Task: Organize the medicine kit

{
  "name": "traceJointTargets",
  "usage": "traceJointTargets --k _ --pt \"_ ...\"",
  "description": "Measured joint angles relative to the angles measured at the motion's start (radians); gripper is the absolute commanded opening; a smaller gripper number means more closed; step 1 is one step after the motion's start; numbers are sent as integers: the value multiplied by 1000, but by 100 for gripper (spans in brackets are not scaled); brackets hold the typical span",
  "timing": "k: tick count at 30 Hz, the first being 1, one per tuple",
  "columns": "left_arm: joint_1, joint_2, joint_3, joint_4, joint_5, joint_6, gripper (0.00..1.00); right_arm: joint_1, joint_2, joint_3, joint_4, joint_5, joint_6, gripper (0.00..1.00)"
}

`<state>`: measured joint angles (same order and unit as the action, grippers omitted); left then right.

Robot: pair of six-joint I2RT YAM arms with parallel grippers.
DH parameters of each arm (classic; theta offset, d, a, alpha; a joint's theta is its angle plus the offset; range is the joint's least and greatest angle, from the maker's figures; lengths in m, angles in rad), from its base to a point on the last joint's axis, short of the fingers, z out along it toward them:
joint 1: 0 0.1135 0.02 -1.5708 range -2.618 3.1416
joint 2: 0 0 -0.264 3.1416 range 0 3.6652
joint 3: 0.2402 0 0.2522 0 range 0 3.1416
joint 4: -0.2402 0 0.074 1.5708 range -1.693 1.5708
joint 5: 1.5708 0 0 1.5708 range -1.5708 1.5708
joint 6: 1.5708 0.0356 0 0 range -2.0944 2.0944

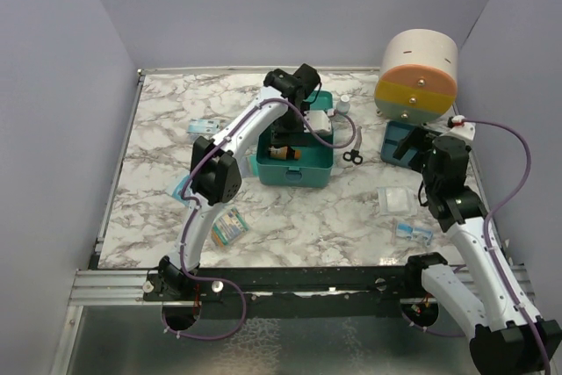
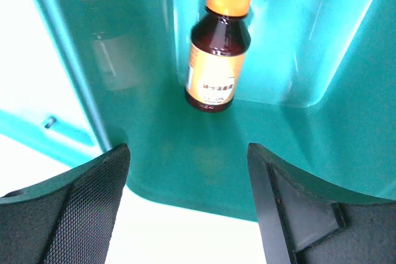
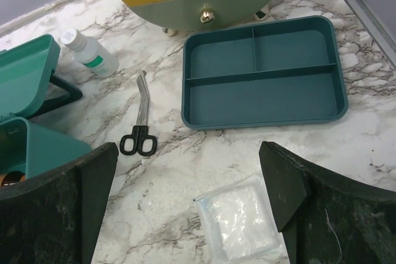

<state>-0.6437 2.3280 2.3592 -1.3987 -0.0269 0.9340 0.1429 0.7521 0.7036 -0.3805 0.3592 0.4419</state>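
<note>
While the medicine kit [image 1: 294,169] lies half hidden overhead, the left end effector [image 2: 187,149] gapes empty.

A shallow dark-teal plastic tray [image 3: 266,100] with three compartments is set on a white marbled tabletop [image 3: 161,202], just in front of a round cream, orange and yellow drawer unit [image 1: 419,76]. Black-handled metal scissors [image 3: 141,112] are laid left of the tray, apart from it, with a small white plastic bottle [image 3: 90,54] beyond them. A clear plastic packet [image 3: 238,221] is seen nearer. A flat blue-and-white packet [image 1: 413,233] is placed close by.
</note>
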Motion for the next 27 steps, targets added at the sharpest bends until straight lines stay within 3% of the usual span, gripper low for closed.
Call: traceJointTargets --k 5,14,22,27 --pt "0 -54 32 11 47 -34 80 0 88 0 61 -45 -57 100" --pt "26 -330 -99 137 121 -190 81 3 292 22 180 -171 -128 100" --pt "176 -372 -119 209 151 -367 83 87 518 86 338 -177 -164 100" --pt "273 -381 -145 258 210 -496 91 158 637 137 423 -144 -186 100"
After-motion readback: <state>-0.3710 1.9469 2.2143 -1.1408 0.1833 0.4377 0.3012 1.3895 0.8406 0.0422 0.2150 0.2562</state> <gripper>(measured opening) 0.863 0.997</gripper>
